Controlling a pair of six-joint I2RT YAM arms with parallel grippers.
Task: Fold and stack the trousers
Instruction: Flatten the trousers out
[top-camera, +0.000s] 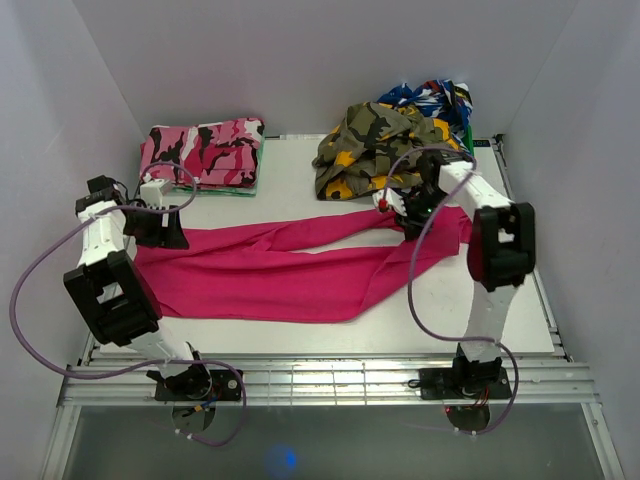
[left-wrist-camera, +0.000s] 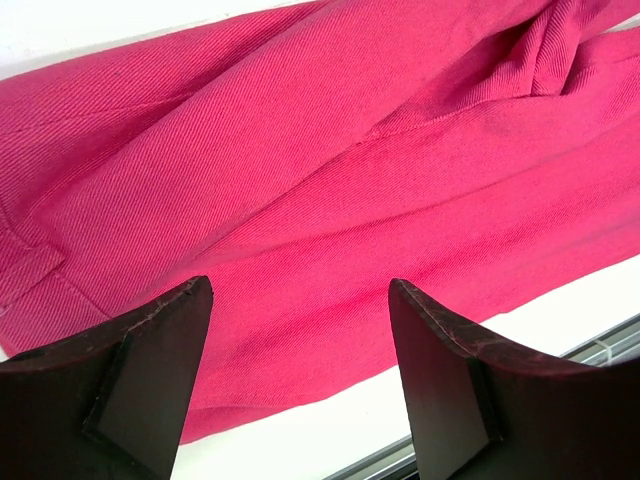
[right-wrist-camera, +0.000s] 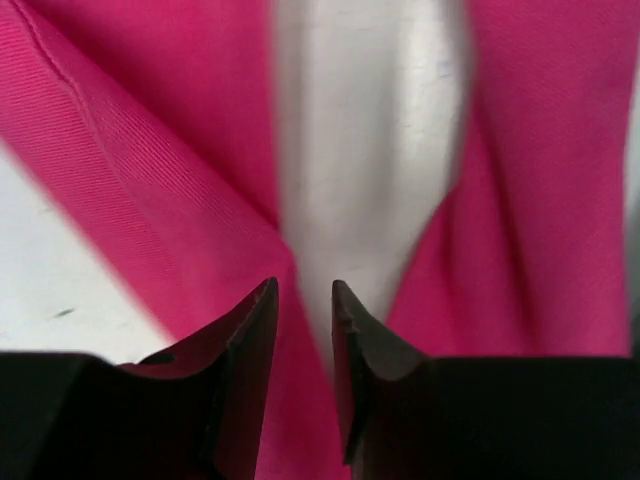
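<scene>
1. The trousers (top-camera: 270, 280) lie spread across the middle of the table (top-camera: 300, 170), not yet folded or stacked.
2. The left gripper (left-wrist-camera: 300, 290) hangs over their left end, jaws apart.
3. The right gripper (right-wrist-camera: 303, 290) has its jaws almost together at a fold; whether it pinches the cloth cannot be told.
4. There is bare table on the near side of the trousers, but the side walls stand close.

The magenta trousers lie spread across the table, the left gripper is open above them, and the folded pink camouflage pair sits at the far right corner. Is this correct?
No. The top external view shows the folded pink camouflage pair at the far left corner, not the right. The rest holds: the magenta trousers lie spread across the table, the left gripper open above them.
</scene>
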